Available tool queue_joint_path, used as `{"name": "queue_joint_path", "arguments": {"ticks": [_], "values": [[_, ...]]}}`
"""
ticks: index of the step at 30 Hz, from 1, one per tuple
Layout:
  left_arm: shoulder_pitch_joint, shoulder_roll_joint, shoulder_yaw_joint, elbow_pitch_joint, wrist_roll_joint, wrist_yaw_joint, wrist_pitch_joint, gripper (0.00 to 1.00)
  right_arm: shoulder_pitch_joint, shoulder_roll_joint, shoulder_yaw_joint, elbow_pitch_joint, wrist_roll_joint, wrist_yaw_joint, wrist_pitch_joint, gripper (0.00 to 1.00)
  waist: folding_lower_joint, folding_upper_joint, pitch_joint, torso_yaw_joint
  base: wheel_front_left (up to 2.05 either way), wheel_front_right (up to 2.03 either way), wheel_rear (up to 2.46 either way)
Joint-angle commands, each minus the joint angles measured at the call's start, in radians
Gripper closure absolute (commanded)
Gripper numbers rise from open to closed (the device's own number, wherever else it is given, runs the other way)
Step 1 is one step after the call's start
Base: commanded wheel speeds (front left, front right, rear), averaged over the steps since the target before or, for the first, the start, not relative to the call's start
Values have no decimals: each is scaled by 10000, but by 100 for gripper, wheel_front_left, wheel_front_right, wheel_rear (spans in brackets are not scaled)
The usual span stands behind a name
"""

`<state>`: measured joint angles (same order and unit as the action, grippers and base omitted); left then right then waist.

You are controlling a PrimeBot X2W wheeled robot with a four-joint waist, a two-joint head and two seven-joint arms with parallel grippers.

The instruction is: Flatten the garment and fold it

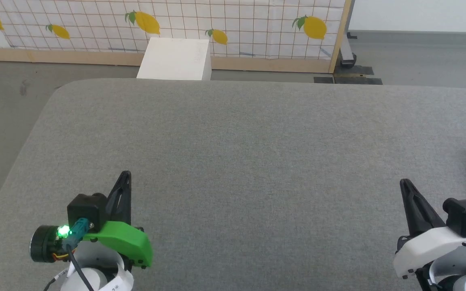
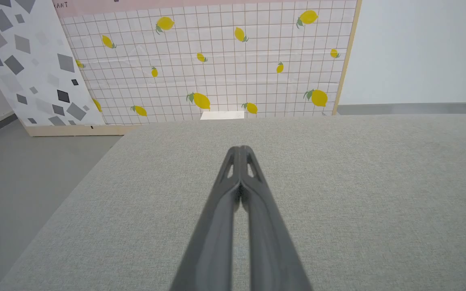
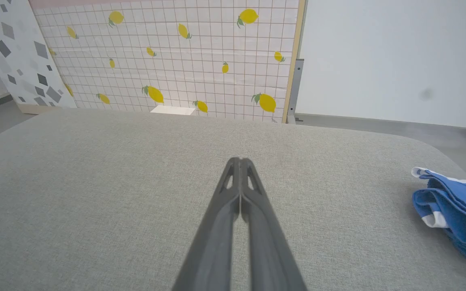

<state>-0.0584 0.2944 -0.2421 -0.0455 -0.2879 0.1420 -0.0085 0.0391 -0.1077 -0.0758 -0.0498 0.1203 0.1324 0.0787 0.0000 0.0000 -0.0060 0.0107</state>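
L hand (image 1: 125, 175) nearest, over near-left part of counter (image 1: 233, 133). Two dark fingers (image 2: 221, 210) pressed together right up to the tips, nothing betw them: closed, empty. Pts twd counter's far edge. Green cover (image 1: 126, 241) on its wrist, small green light (image 1: 63, 231) lit just beside it.

R hand (image 1: 403, 182) over near-right part of counter, white housing (image 1: 427, 246) behind it. Fingers likewise shut tight, tips together, gripping nothing. Also pts twd far edge. Neither hand touches the counter top.

Counter: grey woven fabric top, rounded corners at far left and far right.

Garment (image 3: 455, 206): bright blue w/ white trim, bunched in a crumpled heap on the counter top at its right edge. Not flattened, not folded. Lies apart from R hand, on the side nearer counter's right edge; well apart from L hand. Part of it runs out of frame, so full shape cannot be told. Head view catches just a blue-and-white scrap of it at counter's right edge.

Beyond counter's far edge: white box (image 1: 175, 59) on grey floor (image 1: 6, 101), against lemon-print grid panel (image 1: 241, 24) w/ pale wood frame. Speckled grey-on-white panel (image 2: 22, 60) stands beyond counter's far-left corner. Plain white wall (image 3: 378, 60) beyond far-right corner.
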Motion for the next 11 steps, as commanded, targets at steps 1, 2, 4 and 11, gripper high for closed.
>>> {"name": "queue_joint_path", "arguments": {"ticks": [1,2,4,11], "values": [[167,-132,116,36,155,-80,35,100,-165,69,47,35,-155,-7,-88,100,0,0,1,-2,0,0,0],[174,-168,152,43,197,-101,36,100,-169,77,58,42,-171,-8,-99,100,0,0,2,-4,0,0,0],[186,-233,217,54,273,-138,37,100,-175,91,78,55,-201,-8,-118,100,0,0,4,-6,0,0,0],[226,-456,439,95,537,-268,42,100,-197,140,147,100,-302,-9,-186,100,0,0,9,-17,0,0,0]]}}
